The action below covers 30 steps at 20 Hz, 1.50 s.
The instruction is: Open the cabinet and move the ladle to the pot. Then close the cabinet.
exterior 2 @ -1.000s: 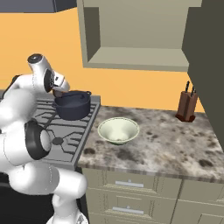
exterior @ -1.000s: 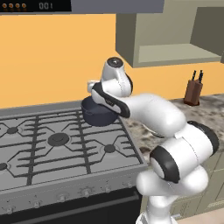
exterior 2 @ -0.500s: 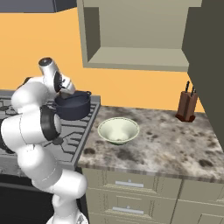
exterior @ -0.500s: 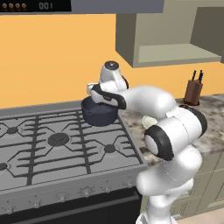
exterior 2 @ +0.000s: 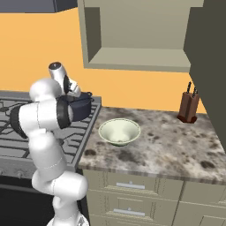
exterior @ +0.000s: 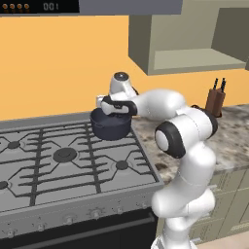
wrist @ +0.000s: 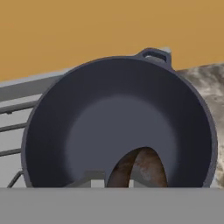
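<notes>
The dark blue-grey pot (exterior: 111, 127) (exterior 2: 82, 108) stands at the stove's back right corner. My gripper (exterior: 115, 109) (exterior 2: 77, 96) hovers right over it and points down into it. In the hand view the pot (wrist: 113, 109) lies close below, and the ladle's brownish round cup (wrist: 138, 168) hangs inside its near rim, right at my fingertips. The jaws are shut on the ladle's thin handle, which is hidden. The cabinet (exterior 2: 141, 44) (exterior: 187, 39) stands open, its shelf bare, with the door (exterior 2: 207, 66) swung out to the right.
A pale cream bowl (exterior 2: 119, 131) sits on the speckled counter (exterior 2: 167, 145) just right of the stove (exterior: 63, 155). A knife block (exterior 2: 188, 107) (exterior: 215, 99) stands by the back wall. Drawers (exterior 2: 132, 198) run below the counter.
The arm's elbow has swung round and risen higher above the base. The hand has stayed over the pot, shifting only slightly, with the jaws still shut.
</notes>
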### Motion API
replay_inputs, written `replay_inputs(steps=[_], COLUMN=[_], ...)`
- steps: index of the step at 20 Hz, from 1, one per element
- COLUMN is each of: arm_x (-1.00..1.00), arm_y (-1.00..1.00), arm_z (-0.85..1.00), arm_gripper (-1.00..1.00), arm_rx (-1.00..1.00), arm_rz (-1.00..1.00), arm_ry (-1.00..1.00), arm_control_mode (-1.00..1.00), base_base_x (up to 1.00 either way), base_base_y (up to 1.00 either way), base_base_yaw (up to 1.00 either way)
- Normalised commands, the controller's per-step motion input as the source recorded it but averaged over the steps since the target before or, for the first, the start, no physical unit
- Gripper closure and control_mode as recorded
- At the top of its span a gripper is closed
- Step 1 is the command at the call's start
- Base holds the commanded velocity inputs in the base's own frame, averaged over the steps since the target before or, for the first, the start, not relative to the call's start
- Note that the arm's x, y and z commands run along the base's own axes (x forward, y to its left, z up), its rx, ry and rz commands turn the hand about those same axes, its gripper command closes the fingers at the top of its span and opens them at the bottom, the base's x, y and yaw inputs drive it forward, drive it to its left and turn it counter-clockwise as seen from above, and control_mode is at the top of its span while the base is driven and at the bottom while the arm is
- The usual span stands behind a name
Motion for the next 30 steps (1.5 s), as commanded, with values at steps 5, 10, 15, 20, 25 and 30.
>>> replay_inputs(steps=[5, 10, 15, 20, 25, 30], arm_x=[0.45, 0.40, 0.38, 0.34, 0.29, 0.23], arm_y=[0.00, 0.02, 0.04, 0.07, 0.05, 0.02], arm_z=[-0.29, -0.28, -0.24, -0.21, -0.16, -0.17], arm_gripper=[1.00, 1.00, 1.00, 1.00, 1.00, 1.00], arm_rx=[0.00, 0.00, -0.01, -0.01, -0.01, -0.01], arm_rz=[0.00, 0.00, 0.00, 0.00, 0.01, 0.02], arm_ry=[0.03, 0.03, 0.03, 0.01, 0.01, 0.00], arm_control_mode=[-1.00, -1.00, -1.00, -1.00, -1.00, -1.00], base_base_x=[0.00, 0.00, 0.00, 0.00, 0.00, 0.00], base_base_y=[0.00, 0.00, 0.00, 0.00, 0.00, 0.00], base_base_yaw=[0.00, 0.00, 0.00, 0.00, 0.00, 0.00])
